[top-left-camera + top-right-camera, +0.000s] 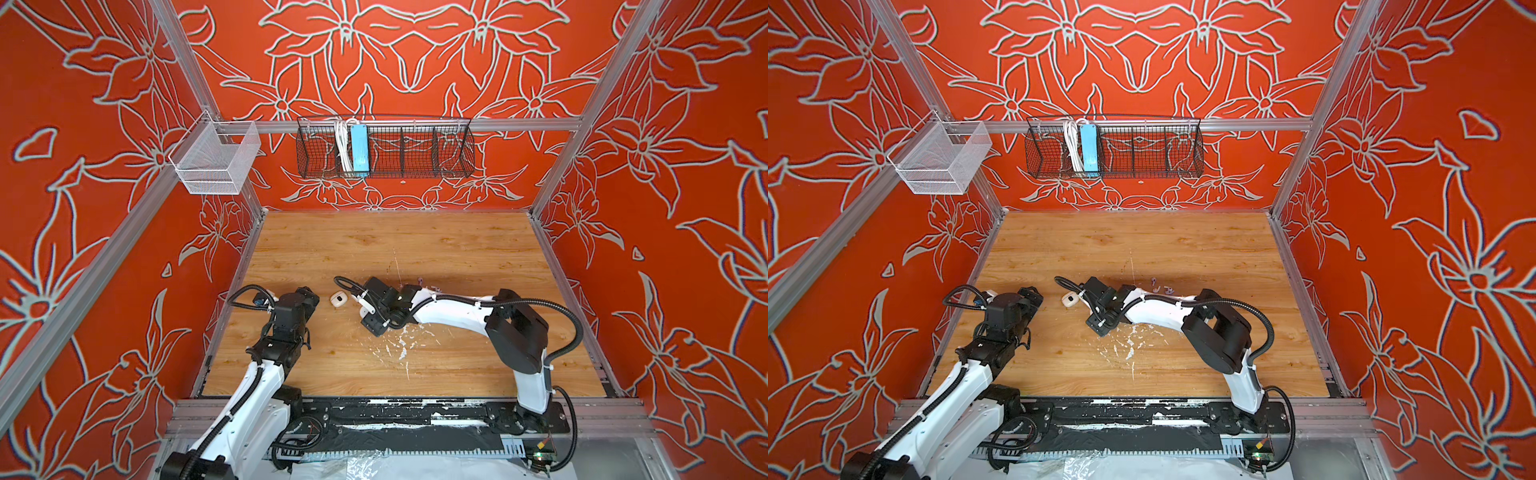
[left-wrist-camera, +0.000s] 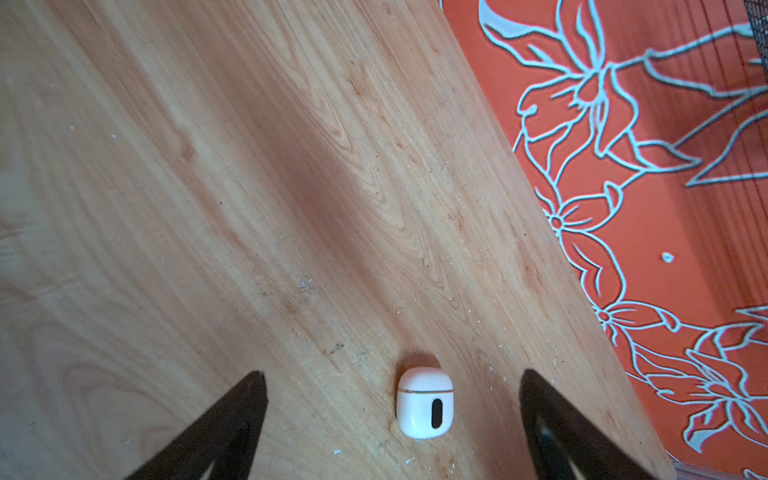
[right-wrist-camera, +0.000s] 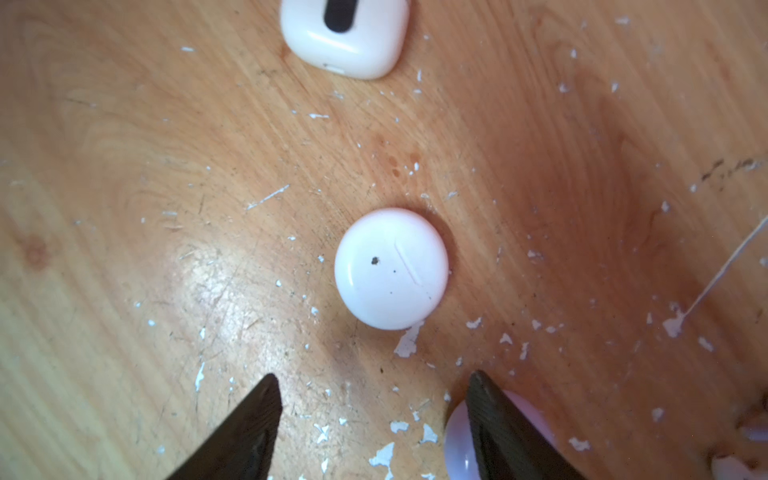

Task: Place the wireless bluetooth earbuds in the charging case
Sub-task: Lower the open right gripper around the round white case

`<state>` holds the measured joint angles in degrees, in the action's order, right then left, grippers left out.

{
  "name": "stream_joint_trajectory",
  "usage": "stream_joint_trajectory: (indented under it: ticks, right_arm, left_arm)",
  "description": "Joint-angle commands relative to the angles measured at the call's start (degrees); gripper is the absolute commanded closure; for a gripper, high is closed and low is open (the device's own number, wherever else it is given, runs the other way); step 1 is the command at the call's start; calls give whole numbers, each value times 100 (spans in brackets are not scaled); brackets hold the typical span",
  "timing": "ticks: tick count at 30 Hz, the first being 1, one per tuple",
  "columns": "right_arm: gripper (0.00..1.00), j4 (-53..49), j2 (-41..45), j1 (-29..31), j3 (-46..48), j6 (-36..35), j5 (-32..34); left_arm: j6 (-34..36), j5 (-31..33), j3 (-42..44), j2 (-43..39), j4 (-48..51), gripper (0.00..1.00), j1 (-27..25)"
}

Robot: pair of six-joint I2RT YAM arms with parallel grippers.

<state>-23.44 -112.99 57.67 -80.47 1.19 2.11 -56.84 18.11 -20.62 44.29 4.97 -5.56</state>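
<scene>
The left pincer (image 2: 392, 374) hovers over the wooden table (image 1: 374, 241) with its two dark fingers spread wide and nothing held. In the left wrist view a cream charging case (image 2: 424, 402) lies on the wood between the fingertips, clear of both, with its lid shut and a black oval on its face. Both top views show this case (image 1: 336, 299) between the two arms. The right pincer (image 3: 374, 374) is also parted and holds nothing. Beyond its tips a round white case (image 3: 392, 268) sits closed on the table, and farther on is the cream case. One right fingertip (image 3: 490, 411) overlaps a round lavender case (image 3: 455, 449); I cannot tell whether they touch. Tiny lavender earbuds (image 1: 1158, 286) lie on the table just behind the right forearm, outside any case and too small to count surely. White paint flecks (image 3: 407, 343) litter the wood around the round cases.
</scene>
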Motion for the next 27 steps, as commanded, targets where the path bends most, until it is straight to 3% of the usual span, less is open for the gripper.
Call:
stream_joint_trajectory:
  ticks: [1, 8, 21, 27]
  right_arm:
    - [23, 431, 95, -58, 246, -1128, -689]
    - [2, 131, -145, -415, -50, -1779, -1201]
    - [12, -791, -959, -511, -1243, -2193, -1344]
    - [21, -910, -1206, -570, -1483, -2234, -1502]
  left_arm:
    - [205, -131, -144, 1, -136, 6, 38]
    - [336, -270, -139, 0, -249, 6, 38]
    - [340, -264, -131, -26, -222, 6, 38]
    - [325, -250, -114, -79, -222, 6, 38]
